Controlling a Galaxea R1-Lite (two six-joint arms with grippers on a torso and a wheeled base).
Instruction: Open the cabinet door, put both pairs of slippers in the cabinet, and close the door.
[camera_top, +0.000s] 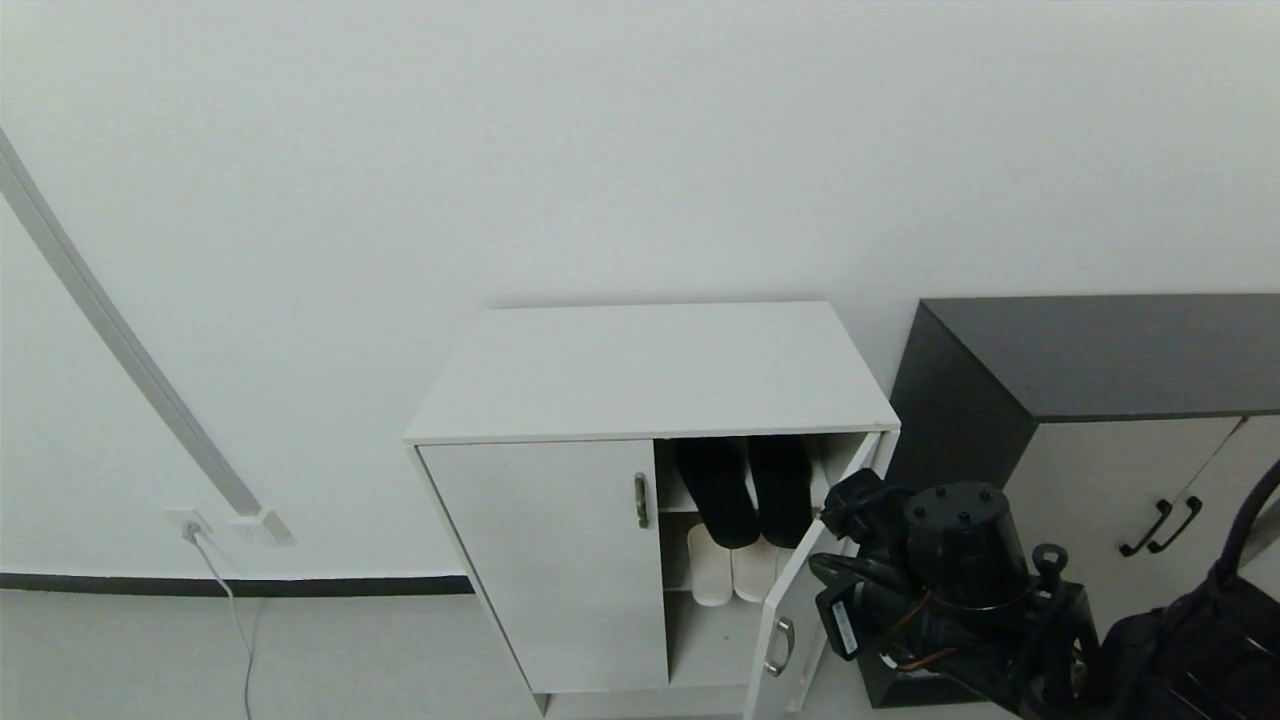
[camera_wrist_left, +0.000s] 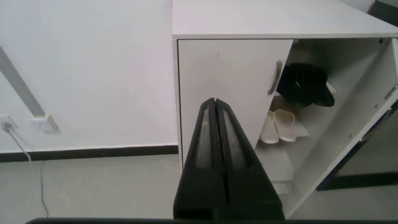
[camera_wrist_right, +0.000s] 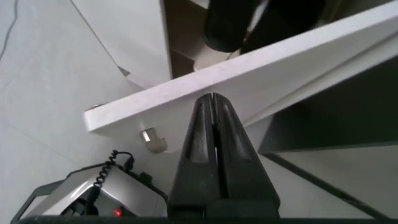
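1. The white cabinet (camera_top: 650, 370) stood against the wall. Its left door (camera_top: 545, 560) was closed and its right door (camera_top: 790, 610) was swung partly open toward the room.
2. The black slippers (camera_top: 745, 485) lay side by side on the upper shelf behind the open door, toes pointing out past the shelf edge.
3. The white slippers (camera_top: 730, 575) sat as a pair on the shelf just below, directly under the black ones.
4. The right gripper (camera_wrist_right: 213, 99) had its fingers pressed together on nothing. It was close against the outer side of the open door, near the metal handle (camera_wrist_right: 152, 138). I could not tell whether it touched the panel.
5. The left gripper (camera_wrist_left: 215, 102) was also pinched flat and empty. It was held back from the cabinet, facing the closed left door.
6. A dark cabinet (camera_top: 1100, 350) stood just beside the white one on the robot's right.
7. Low on the wall to the left was a wall socket (camera_top: 185, 522), with a cable (camera_top: 235, 610) trailing down to the floor.
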